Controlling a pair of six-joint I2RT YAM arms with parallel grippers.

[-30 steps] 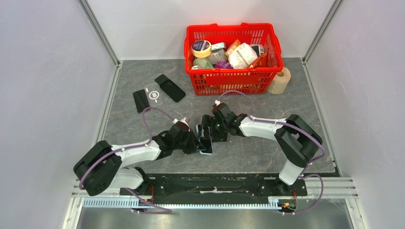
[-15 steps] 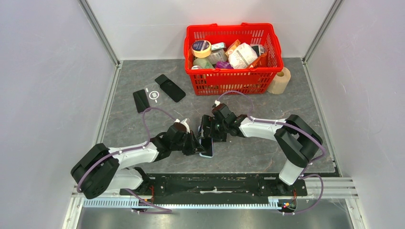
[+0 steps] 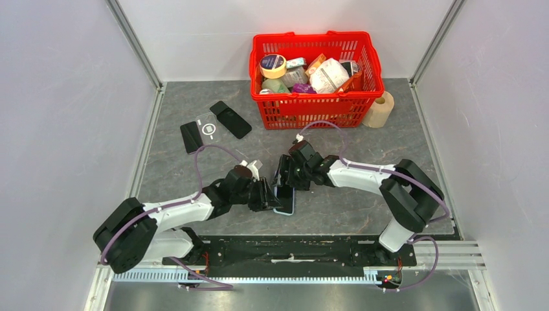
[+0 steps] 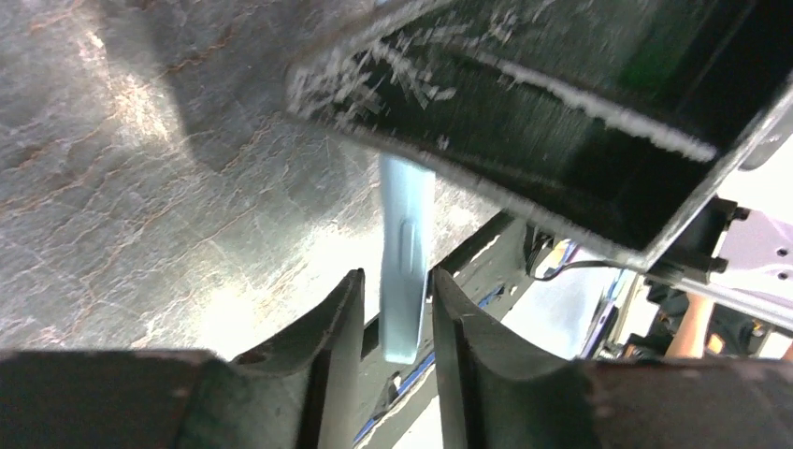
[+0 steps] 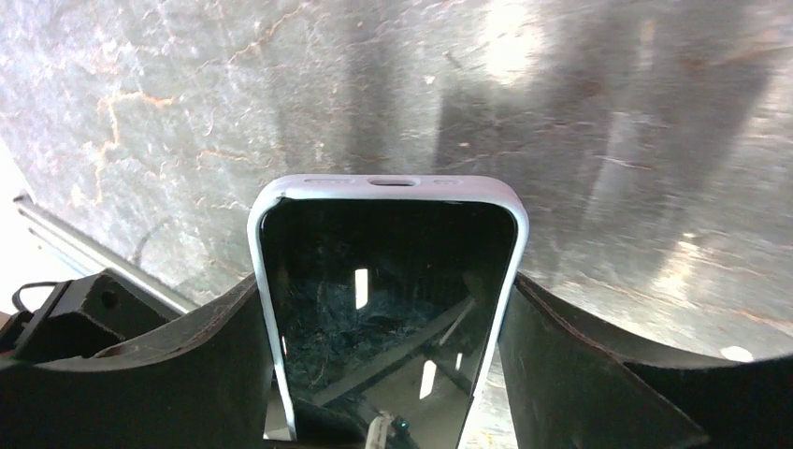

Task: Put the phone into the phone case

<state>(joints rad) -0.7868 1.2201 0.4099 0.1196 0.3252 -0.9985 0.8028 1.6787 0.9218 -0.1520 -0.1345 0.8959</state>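
While the phone is being fitted, the grey counter [image 3: 362, 142] is seen with a red basket [image 3: 311, 111] at 12 o'clock, well apart from the work. Near the middle, a little toward 6 o'clock, the pale blue phone case [image 3: 285, 202] is held between both tools. The right tool [image 3: 285, 186], reaching in from 3 o'clock, is clamped across the two long sides of the phone case. The left tool [image 4: 397, 309], reaching in from 8 o'clock, is set around one thin edge, with a small gap on one side. It is opening, not squeezing. The phone [image 5: 383, 281] is seen inside the blue rim. For this step to be done well, the phone case should be held steady by one tool while the edges are pressed gently, so every corner is snapped in.
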